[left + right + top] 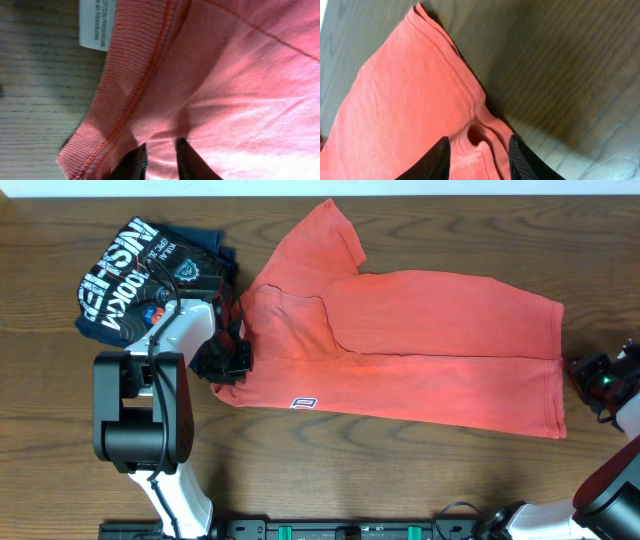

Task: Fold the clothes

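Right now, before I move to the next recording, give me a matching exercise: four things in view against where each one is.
Things:
1. orange-red T-shirt
2. dark navy folded shirt
3. left hand
4. right hand

Places:
A. at the T-shirt's hem edge
B. at the T-shirt's collar end
C. laid out across the middle of the overhead view
D. upper left of the overhead view

Pairs: 1-C, 2-D, 3-B, 4-A

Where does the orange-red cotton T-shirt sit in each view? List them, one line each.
Overhead: orange-red cotton T-shirt spread across the centre.
Left wrist: its ribbed collar and body fill the centre and right.
Right wrist: its hem corner fills the left.
Shared landmark: the brown wooden table.
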`<action>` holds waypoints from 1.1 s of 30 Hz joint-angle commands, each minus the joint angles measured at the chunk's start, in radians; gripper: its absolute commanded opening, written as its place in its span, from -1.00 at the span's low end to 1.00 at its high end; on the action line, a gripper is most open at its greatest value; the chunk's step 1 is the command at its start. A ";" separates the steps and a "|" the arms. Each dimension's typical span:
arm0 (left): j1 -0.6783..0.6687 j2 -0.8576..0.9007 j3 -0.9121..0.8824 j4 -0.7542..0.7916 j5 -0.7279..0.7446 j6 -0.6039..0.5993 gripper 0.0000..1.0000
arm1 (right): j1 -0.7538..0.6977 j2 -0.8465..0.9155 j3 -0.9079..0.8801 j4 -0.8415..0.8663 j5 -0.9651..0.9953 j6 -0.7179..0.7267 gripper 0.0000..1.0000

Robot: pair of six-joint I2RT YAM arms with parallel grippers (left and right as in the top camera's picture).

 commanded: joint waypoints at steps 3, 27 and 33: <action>0.009 0.039 -0.013 0.012 -0.037 -0.001 -0.51 | -0.010 -0.014 -0.001 -0.059 -0.009 0.002 -0.26; 0.004 -0.273 -0.173 0.105 0.064 -0.069 -0.52 | 0.083 -0.143 -0.118 -0.358 0.204 0.136 -0.98; 0.004 -0.272 -0.355 0.338 0.062 -0.090 -0.53 | 0.083 -0.069 -0.155 -0.314 0.292 0.204 -0.97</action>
